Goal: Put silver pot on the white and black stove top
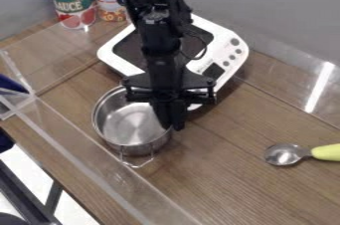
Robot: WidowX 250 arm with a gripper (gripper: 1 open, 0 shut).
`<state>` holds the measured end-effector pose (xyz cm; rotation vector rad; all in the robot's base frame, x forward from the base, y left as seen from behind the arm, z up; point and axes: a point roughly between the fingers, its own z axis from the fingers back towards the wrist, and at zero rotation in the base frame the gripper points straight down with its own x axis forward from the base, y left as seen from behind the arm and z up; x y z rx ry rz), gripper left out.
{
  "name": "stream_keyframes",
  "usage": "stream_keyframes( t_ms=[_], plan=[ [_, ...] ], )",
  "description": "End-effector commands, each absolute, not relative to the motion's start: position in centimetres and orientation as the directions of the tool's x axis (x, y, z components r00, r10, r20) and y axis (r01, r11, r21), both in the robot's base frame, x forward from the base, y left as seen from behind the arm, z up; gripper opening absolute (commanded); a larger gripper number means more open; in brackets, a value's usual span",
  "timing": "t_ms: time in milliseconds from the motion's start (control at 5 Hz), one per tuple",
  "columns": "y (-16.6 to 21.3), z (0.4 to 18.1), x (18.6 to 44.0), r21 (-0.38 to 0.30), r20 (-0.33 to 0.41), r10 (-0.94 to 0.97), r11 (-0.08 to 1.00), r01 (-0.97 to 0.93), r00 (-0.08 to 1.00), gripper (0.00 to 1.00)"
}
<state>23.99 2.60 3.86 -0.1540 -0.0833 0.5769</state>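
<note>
Steel silver pot [130, 128] sits on the wooden table [253, 159], just in front of the white and black stove top [224, 58] and touching or nearly touching its front-left edge; I can't tell which. Pot is upright, no lid, inside looks empty, one thin wire handle pokes out on the side away from the stove. It's not on the black glass surface.

My arm comes down from the top of the view across the stove, pointing straight down. Gripper [174, 121] is at the pot's rim on the stove side, fingers pressed together; they look pinched on the rim wall, though the dark fingers blur there so I can't confirm the contact from this one view.

Stove front button panel faces right, away from the pot. Spoon [299, 154] with a yellow-green handle lies on the table well to the right of the stove, apart from the pot. Two cans [85, 6] stand behind the stove at the far-left corner. Clear plastic walls [54, 129] edge the table.
</note>
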Motion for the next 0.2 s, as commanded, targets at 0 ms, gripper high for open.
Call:
stream_keyframes(
  t_ms=[0],
  plan=[
    [2.61, 5.60, 25.73, -0.200, 0.084, 0.585, 0.803, -0.561, 0.807, 0.00]
  ],
)
